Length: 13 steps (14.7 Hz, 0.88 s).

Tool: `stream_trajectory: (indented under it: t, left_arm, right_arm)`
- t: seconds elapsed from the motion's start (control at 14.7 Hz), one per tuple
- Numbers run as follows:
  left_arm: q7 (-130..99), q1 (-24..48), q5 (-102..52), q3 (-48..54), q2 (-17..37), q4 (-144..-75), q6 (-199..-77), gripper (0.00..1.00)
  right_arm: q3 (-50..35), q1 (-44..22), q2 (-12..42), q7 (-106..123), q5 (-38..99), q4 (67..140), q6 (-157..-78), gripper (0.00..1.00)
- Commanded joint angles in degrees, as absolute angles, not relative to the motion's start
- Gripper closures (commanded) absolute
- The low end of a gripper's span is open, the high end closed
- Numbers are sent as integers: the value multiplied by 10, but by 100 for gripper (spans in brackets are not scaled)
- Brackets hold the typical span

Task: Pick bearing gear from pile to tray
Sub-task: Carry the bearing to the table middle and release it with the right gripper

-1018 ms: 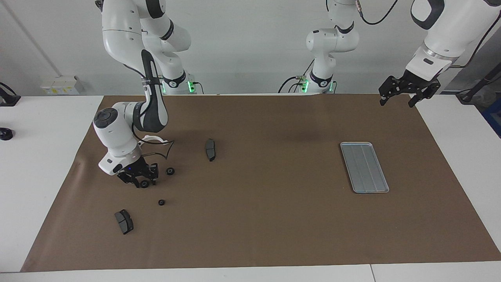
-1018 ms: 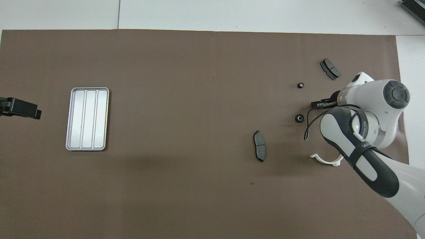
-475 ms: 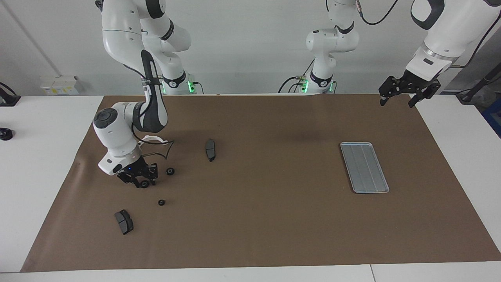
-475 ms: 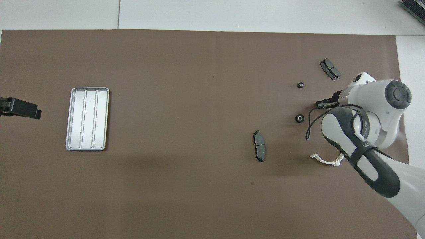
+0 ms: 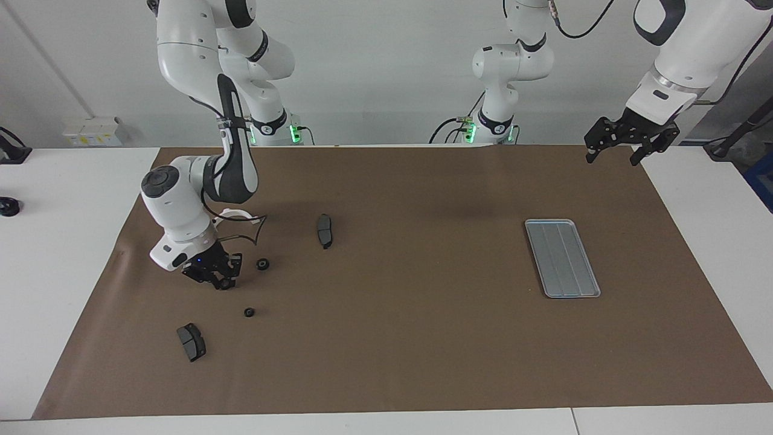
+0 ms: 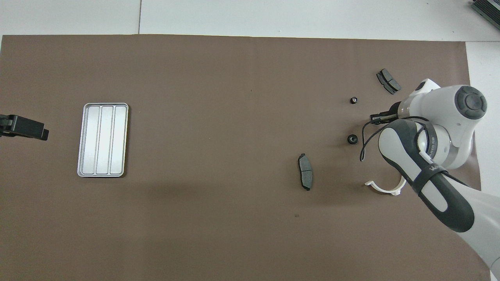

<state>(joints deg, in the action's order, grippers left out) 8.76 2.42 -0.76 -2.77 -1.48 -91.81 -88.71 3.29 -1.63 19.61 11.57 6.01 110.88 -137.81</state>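
The pile lies at the right arm's end of the brown mat. It holds a white semicircular bracket [image 5: 235, 212] [image 6: 384, 188], two dark brake pads [image 5: 325, 231] [image 5: 191, 342] and small black gears [image 5: 263, 264] [image 5: 249, 312]. My right gripper [image 5: 221, 280] [image 6: 377, 117] is low over the pile, its fingers shut on one black bearing gear [image 5: 225, 283], just above the mat. The silvery grooved tray [image 5: 561, 258] [image 6: 103, 139] lies toward the left arm's end. My left gripper [image 5: 622, 151] [image 6: 23, 128] waits open, raised over the mat's edge beside the tray.
The brown mat [image 5: 410, 338] covers most of the white table. One brake pad [image 6: 305, 171] lies between the pile and the tray, closer to the pile. The right arm's black cable [image 5: 247, 232] hangs over the bracket.
My right gripper's fingers have closed around the gear that lay between them, and the hand has risen and shifted slightly. The left arm has not moved.
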Motion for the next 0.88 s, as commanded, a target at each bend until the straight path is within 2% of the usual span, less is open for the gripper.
stream_trajectory:
  t: [0.0, 0.34, 0.54, 0.68, 0.81]
  left_arm:
    - [95, 15, -11, -23, -22, -925, -883, 0]
    - [94, 15, -12, -23, -22, -925, -883, 0]
    - [95, 15, -12, -23, -22, -925, -883, 0]
    - [95, 15, -11, -23, -22, -925, -883, 0]
    - [95, 15, -11, -23, -22, -925, -883, 0]
  right_arm:
    - [33, -58, 189, 20, 63, 1028, -1290, 100]
    - [31, -176, 210, -209, 43, 963, -1288, 100]
    - [30, -237, 261, -285, 43, 896, -1286, 100]
    - [31, -278, 300, -345, 40, 881, -1292, 100]
    - [31, -314, 337, -398, 29, 867, -1334, 100]
